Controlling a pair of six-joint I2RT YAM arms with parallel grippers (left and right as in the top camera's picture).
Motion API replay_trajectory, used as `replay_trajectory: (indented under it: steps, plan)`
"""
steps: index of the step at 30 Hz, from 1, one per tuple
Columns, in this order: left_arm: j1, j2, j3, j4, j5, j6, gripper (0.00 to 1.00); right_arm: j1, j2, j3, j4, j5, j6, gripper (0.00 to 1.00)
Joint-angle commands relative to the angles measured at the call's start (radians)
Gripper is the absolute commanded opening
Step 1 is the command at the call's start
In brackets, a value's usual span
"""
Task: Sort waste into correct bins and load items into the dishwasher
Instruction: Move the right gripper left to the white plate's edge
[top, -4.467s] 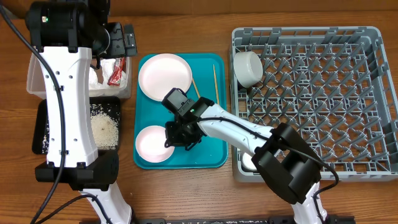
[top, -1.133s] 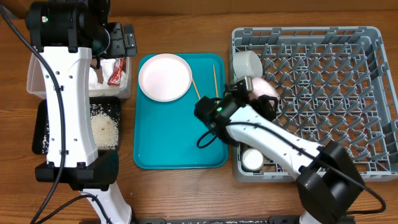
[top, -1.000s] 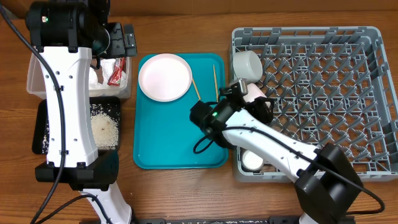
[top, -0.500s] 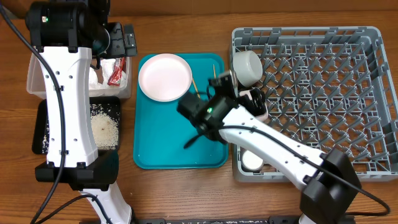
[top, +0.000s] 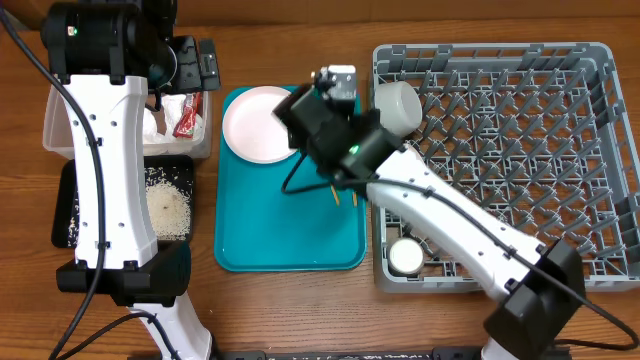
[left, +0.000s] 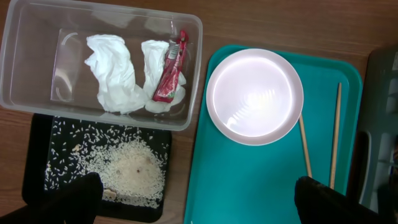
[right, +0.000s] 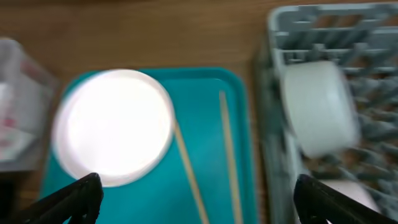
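Observation:
A round white plate (top: 262, 123) lies at the top of the teal tray (top: 270, 235), with two wooden chopsticks (left: 336, 134) to its right. My right gripper (right: 202, 202) hovers open and empty over the chopsticks (right: 230, 149), between the plate (right: 112, 127) and the grey rack (top: 520, 150). A white bowl (top: 398, 103) sits in the rack's top left corner and a small white cup (top: 405, 257) at its lower left. My left gripper (left: 202, 205) hangs open, holding nothing. Below it, the clear tub (left: 196, 68) holds napkins (left: 112, 71) and a red wrapper (left: 171, 68). Rice (left: 130, 171) lies in the black tray (left: 37, 155).
The left arm's white links (top: 110, 150) cover much of the tub and black tray from above. The right arm (top: 450, 225) crosses the rack's left edge and hides part of it. Wooden tabletop (top: 300, 40) surrounds everything.
The right gripper opened at the rack's left edge, leaving a pale bowl there, then swung up and left over the teal tray. The left arm has not moved.

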Motion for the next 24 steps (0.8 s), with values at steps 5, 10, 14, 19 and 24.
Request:
replay_trajectory:
  steps: [5, 10, 14, 19, 24]
  plan:
    - [0.002, -0.021, 0.021, 0.003, -0.012, -0.01, 1.0, -0.061, 0.07, -0.01, 0.119, -0.229, 0.045, 0.99]
    - [0.002, -0.021, 0.021, 0.003, -0.012, -0.01, 1.0, -0.062, 0.146, -0.01, 0.18, -0.231, 0.151, 0.99]
    - [0.002, -0.021, 0.021, 0.003, -0.012, -0.01, 1.0, -0.063, 0.206, -0.01, 0.189, -0.231, 0.21, 1.0]
    - [0.002, -0.021, 0.021, 0.003, -0.012, -0.01, 1.0, -0.063, 0.243, -0.01, 0.192, -0.232, 0.217, 0.97]
    - [0.002, -0.021, 0.021, 0.003, -0.012, -0.01, 1.0, -0.063, 0.267, -0.01, 0.205, -0.232, 0.296, 0.84]
